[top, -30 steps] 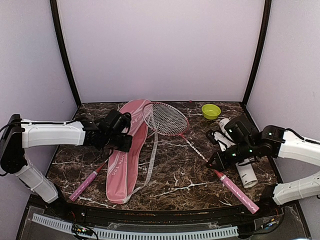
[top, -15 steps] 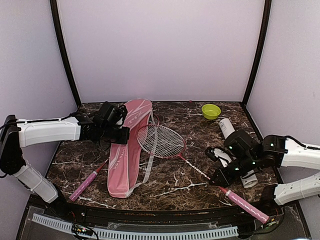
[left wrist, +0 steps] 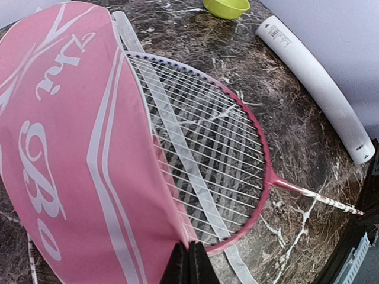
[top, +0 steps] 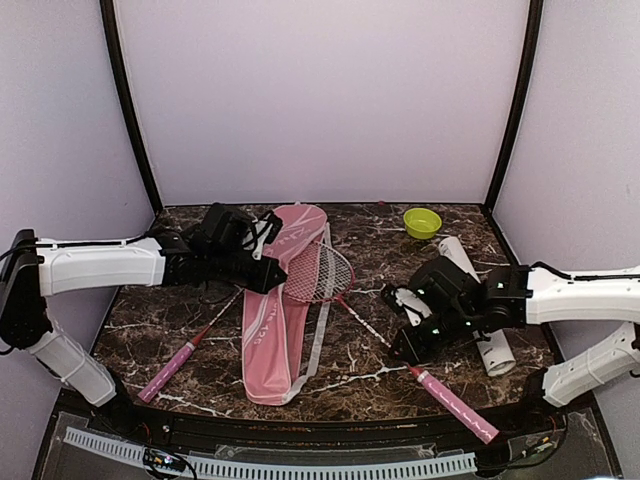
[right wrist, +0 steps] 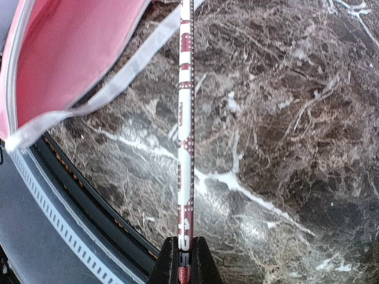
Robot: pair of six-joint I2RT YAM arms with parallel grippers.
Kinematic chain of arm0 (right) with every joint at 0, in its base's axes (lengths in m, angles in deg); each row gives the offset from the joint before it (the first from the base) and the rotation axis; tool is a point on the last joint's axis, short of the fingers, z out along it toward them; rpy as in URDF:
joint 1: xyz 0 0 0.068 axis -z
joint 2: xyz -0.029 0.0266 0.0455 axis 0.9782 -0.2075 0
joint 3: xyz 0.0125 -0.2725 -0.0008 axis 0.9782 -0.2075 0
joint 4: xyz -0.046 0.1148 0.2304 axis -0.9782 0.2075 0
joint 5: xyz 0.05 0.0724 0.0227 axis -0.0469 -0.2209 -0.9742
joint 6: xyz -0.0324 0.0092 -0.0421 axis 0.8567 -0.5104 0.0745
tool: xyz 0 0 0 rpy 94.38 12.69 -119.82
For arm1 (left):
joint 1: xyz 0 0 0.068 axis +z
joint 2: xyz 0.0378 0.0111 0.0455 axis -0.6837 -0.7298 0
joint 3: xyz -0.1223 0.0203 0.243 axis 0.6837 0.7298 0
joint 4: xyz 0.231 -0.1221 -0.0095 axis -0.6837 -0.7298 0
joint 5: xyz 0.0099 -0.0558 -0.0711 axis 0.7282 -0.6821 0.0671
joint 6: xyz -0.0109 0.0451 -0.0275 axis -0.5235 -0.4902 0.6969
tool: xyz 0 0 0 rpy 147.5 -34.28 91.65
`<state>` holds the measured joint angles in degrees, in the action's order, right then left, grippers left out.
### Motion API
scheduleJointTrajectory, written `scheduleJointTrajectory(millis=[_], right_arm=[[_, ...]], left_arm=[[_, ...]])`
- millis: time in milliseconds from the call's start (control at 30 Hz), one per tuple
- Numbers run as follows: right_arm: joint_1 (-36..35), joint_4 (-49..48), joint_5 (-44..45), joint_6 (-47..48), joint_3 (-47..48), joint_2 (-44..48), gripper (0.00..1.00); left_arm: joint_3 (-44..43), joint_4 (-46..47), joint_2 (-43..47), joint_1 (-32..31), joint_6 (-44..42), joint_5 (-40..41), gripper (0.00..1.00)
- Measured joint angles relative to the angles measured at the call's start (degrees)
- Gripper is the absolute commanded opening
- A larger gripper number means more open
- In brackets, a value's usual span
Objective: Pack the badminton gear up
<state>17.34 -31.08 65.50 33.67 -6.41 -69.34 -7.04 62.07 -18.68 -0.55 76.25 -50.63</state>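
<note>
Since the earlier frames, the racket has shifted left to centre frame, its head partly under the pink racket cover. Right gripper is clamped on the racket shaft. Left gripper is pinched fully closed on the cover's edge.

1. The place looked like a robot test cell in a lab, not a home.
2. Plain lilac panels walled 3 sides, joined by black posts.
3. A white left arm and right arm reached over a dark marble-patterned tabletop, with a slotted cable duct along its near edge.
</note>
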Motion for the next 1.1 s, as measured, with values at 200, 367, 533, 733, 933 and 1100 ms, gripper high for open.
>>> scheduleJointTrajectory(millis=[200, 367, 533, 733, 933, 1100], right_arm=[[-0.09, -4.59, 3.78, -2.45, 5.03, -8.13, 0.00], [-0.09, -6.36, 9.25, -4.66, 12.52, -17.51, 0.00], [-0.07, -8.48, 14.99, -6.75, 18.58, -24.41, 0.00], [0.44, -11.80, 21.18, -9.29, 25.64, -33.14, 0.00], [2.25, -15.63, 23.15, -10.71, 26.75, -37.77, 0.01], [4.39, -18.78, 20.81, -10.69, 26.58, -41.24, 0.12]], left_arm=[[0.00, 2.64, -2.10, -4.13, 0.02, -0.70, 0.00], [0.00, 4.33, -4.04, -6.43, 0.68, -0.66, 0.00], [0.02, 6.97, -4.66, -6.99, 1.90, -0.74, 0.00], [0.92, 11.30, -5.35, -7.23, 4.02, -0.94, 0.00], [3.17, 14.03, -7.52, -7.37, 5.99, 0.44, 0.00], [3.19, 15.47, -10.80, -7.32, 7.04, 4.00, 0.00]])
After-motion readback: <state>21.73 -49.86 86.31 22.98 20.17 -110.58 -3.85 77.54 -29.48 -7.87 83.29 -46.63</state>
